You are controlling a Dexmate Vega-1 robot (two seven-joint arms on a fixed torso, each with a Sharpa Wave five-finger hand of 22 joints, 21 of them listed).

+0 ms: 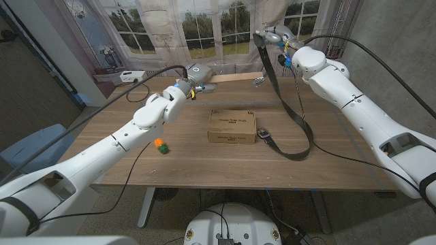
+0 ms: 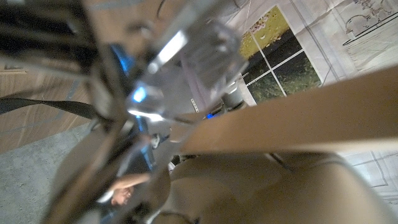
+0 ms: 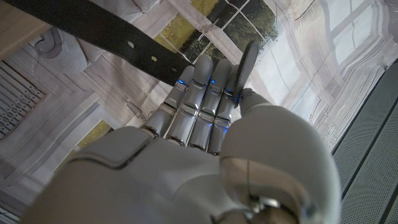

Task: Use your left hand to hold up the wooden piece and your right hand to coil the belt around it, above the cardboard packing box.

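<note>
My left robot hand [image 1: 193, 76] grips the wooden piece [image 1: 231, 77], which runs level above the far edge of the desk [image 1: 327, 163], behind the cardboard packing box [image 1: 232, 126]. My right robot hand [image 1: 271, 35] is raised high, behind and to the right of the box, fingers [image 3: 202, 93] closed on the black belt [image 1: 289, 102]. From there the belt hangs down, loops on the desk just right of the box, and its buckle end [image 1: 264, 135] lies touching the box's right side. A small orange and green block [image 1: 161, 145] sits on the desk left of the box.
</note>
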